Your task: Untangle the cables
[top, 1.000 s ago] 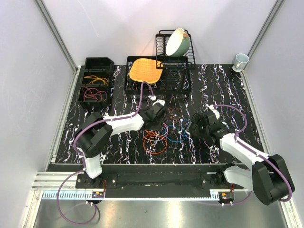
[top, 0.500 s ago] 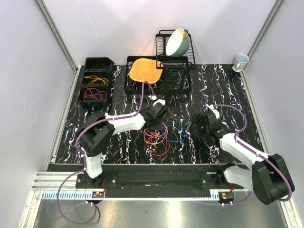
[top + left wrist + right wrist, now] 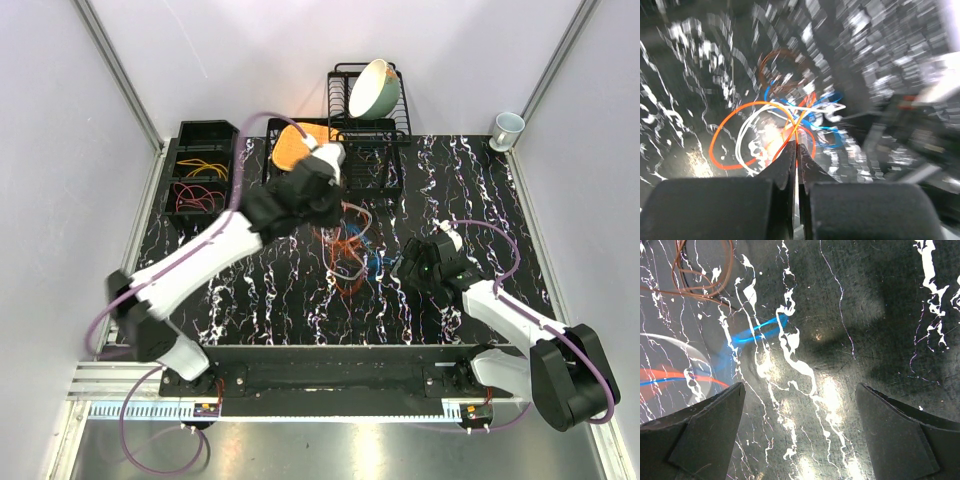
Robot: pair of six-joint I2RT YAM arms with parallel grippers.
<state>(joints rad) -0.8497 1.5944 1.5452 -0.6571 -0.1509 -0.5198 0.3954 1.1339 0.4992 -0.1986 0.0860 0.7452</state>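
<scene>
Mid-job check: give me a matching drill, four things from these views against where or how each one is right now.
Things:
1. left hand
2. right hand
3. bowl
4. mug

Place or state:
a. at the far right corner of the table
b. open, low over the table
c. tilted in the rack
d. shut on cables

Pairs: 1-d, 2-b, 3-c, 4-a

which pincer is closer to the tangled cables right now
Left. The left pincer is shut on strands of the cables, above the bundle. The right pincer stands open to the right of them, holding nothing.
</scene>
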